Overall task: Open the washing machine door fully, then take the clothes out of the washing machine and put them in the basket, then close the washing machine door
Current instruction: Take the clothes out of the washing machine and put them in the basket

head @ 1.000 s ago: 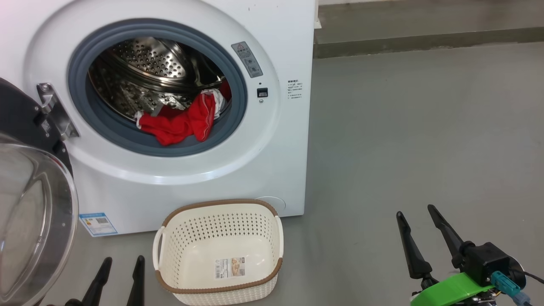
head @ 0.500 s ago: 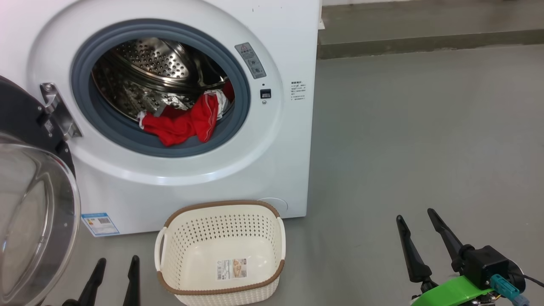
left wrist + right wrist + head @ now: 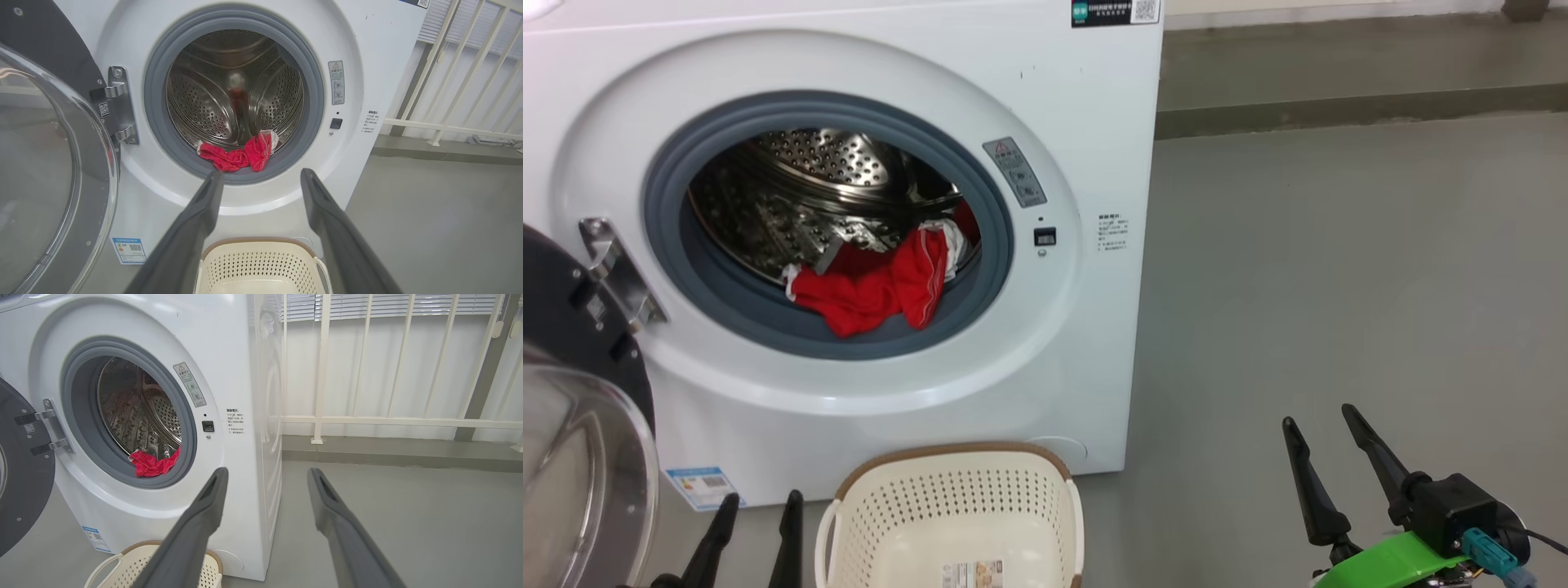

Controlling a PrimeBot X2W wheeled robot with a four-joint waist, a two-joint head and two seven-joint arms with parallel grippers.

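Standing on smooth grey floor (image 3: 1339, 286), washing machine (image 3: 1094, 98), white railing (image 3: 408, 422) beyond

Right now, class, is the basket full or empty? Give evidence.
Empty, as far as visible: the basket shows bare perforated walls and a label sticker on its bottom; the clothes lie in the washing machine.

Black jaws, green bracket (image 3: 1384, 562), teal plug (image 3: 1486, 551)

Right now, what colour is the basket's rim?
Brown; the basket rim shows best in the head view.
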